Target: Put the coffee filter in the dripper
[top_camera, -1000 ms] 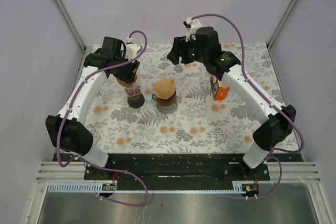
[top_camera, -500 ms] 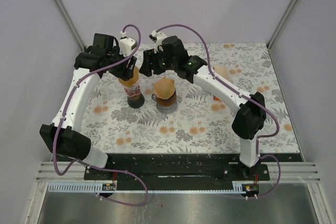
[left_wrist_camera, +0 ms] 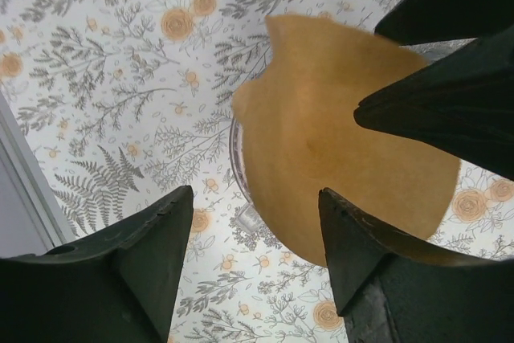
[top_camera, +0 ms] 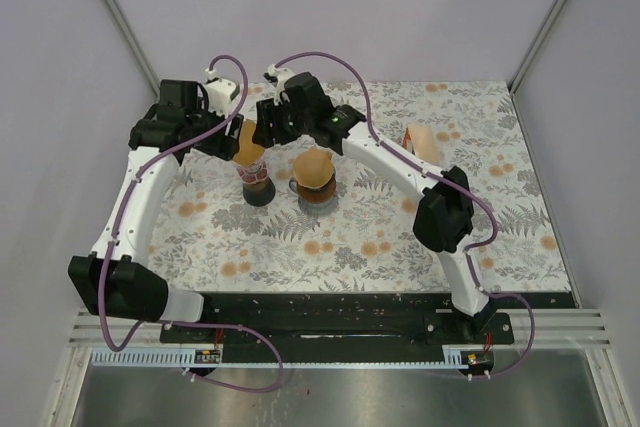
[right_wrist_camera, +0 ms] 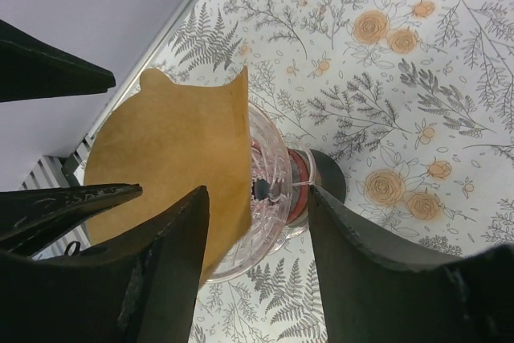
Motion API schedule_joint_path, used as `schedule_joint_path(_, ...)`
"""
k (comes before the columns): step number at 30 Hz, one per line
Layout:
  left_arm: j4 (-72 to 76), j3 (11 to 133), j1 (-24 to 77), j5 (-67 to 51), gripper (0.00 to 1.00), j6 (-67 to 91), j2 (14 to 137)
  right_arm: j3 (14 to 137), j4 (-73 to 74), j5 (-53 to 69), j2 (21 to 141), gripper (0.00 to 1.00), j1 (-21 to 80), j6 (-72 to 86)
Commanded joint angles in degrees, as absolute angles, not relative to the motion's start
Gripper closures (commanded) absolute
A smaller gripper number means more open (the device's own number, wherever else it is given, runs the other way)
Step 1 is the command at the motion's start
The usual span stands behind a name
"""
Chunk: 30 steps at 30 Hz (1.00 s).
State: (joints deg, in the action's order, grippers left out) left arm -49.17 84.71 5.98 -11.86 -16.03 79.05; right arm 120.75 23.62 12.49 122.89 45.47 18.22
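A brown paper coffee filter (right_wrist_camera: 177, 150) stands folded and tilted in the clear glass dripper (right_wrist_camera: 277, 190), sticking out above its rim. The dripper sits on a red-and-black stand (top_camera: 257, 187) at the back left of the table. In the left wrist view the filter (left_wrist_camera: 337, 142) fills the centre. My left gripper (left_wrist_camera: 257, 271) is open, its fingers either side of the filter's edge. My right gripper (right_wrist_camera: 257, 263) is open, with the dripper bowl between its fingers. In the top view the left gripper (top_camera: 226, 137) and the right gripper (top_camera: 268, 133) face each other across the filter (top_camera: 248, 143).
A second brown filter sits on a glass server (top_camera: 315, 182) just right of the dripper. A tan pack (top_camera: 420, 139) lies at the back right. The side wall and frame rail (left_wrist_camera: 20, 190) run close on the left of the floral tablecloth (top_camera: 360, 237).
My right arm has swung left from the back middle to the dripper, now facing the left gripper. My left gripper has shifted slightly left. The filter stays in the dripper.
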Motion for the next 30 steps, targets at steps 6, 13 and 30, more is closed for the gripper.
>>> schedule_joint_path(6, -42.63, 80.25, 4.66, -10.9, 0.34, -14.85, 79.19, 125.16, 27.51, 8.97, 125.15, 0.4, 46.5, 16.0)
schedule_joint_path(13, -41.66, 77.17, 3.96, -10.9, 0.34, -15.29, 80.07, 126.29, 28.65, 9.67, 126.91, 0.4, 46.58, 15.21)
schedule_joint_path(30, -40.17, 74.62, 2.81, -10.55, 0.35, -15.99, 82.71, 132.36, 33.4, 9.67, 131.83, 0.4, 46.5, 14.15)
